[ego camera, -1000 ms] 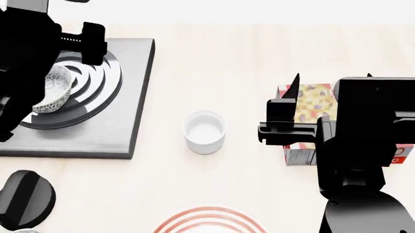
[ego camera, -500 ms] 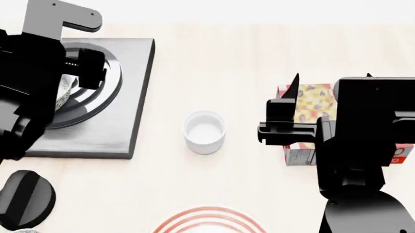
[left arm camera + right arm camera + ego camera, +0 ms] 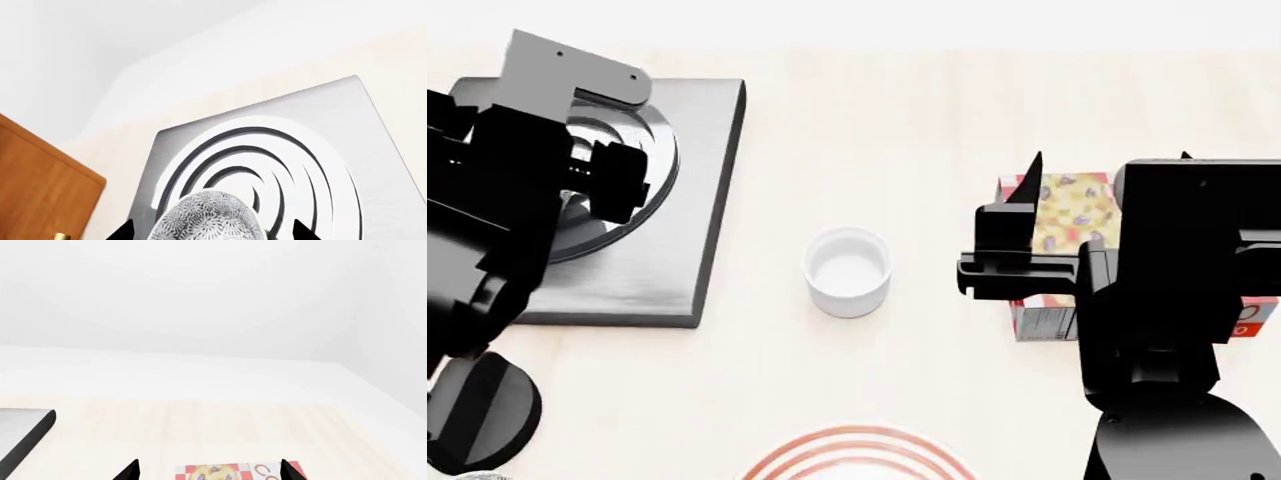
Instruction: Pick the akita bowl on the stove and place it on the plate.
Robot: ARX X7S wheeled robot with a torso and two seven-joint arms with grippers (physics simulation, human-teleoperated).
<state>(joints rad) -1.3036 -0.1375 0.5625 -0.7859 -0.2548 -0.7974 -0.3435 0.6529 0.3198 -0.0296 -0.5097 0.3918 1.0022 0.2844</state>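
Early in the task, nothing lifted yet. Akita bowl (image 3: 207, 218) on the stove (image 3: 667, 250), sitting between the spread fingertips of the left gripper (image 3: 212, 231), not clamped. Plate (image 3: 857, 452) near, bare. Right gripper (image 3: 1030, 215) idle, spread wide. Grasp, carry, placement all left.

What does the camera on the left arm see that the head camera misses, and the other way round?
Only the left wrist view shows the akita bowl, sitting on the burner between the left end effector fingertips, plus a wooden panel. Only the head view shows the plate, white cup, printed box and right end effector. Both show the stove.
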